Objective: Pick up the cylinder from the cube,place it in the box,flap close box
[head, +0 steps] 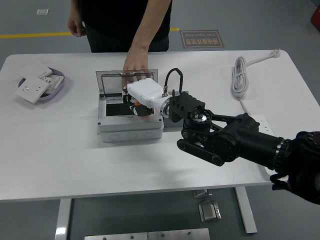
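Cylinder — orange, in the right hand — inside the open box.

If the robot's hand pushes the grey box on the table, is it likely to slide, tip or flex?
The box looks like rigid moulded plastic, so it probably won't flex. Its low, wide shape suggests sliding rather than tipping. The person's hand rests at the open lid, which likely steadies it while the right hand works inside.

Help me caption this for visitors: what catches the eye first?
The robot's right hand, white-shelled on a bulky black arm, reaches into the open grey box at the table's middle, something orange in its fingers. Across the table, a person's hand rests on the box's raised lid.
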Action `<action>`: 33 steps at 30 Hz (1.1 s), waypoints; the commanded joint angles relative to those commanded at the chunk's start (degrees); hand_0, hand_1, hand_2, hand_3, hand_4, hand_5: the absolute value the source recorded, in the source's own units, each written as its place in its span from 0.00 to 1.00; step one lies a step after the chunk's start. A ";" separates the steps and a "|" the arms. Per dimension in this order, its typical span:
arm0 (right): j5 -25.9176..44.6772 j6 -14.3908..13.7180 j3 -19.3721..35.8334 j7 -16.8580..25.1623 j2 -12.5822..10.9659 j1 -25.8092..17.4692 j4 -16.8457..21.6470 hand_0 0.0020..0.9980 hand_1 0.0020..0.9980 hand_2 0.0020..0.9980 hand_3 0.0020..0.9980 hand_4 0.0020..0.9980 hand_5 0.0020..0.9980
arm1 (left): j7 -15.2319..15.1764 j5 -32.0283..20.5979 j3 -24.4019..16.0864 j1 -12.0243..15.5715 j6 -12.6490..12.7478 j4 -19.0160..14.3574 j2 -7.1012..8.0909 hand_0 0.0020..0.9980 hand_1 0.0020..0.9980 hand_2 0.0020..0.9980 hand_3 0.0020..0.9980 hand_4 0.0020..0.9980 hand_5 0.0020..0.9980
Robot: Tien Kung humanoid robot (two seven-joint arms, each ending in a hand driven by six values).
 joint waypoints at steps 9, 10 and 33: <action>0.91 -0.45 0.76 0.11 0.00 -0.39 1.59 0.80 0.71 0.70 0.70 0.54 0.26 | 0.03 -0.13 0.16 0.16 -0.05 0.00 -0.12 0.58 0.61 0.56 0.59 0.60 0.31; 1.26 -0.49 1.07 0.11 0.00 -0.42 2.19 0.80 0.71 0.70 0.70 0.54 0.26 | 0.02 -0.18 0.19 0.21 -0.05 0.00 -0.14 0.58 0.61 0.56 0.59 0.60 0.31; 7.53 -0.81 11.62 2.23 0.00 -0.02 7.15 0.80 0.70 0.70 0.69 0.58 0.30 | 0.08 -0.17 0.04 0.49 -0.17 0.00 -0.39 0.58 0.61 0.56 0.59 0.58 0.32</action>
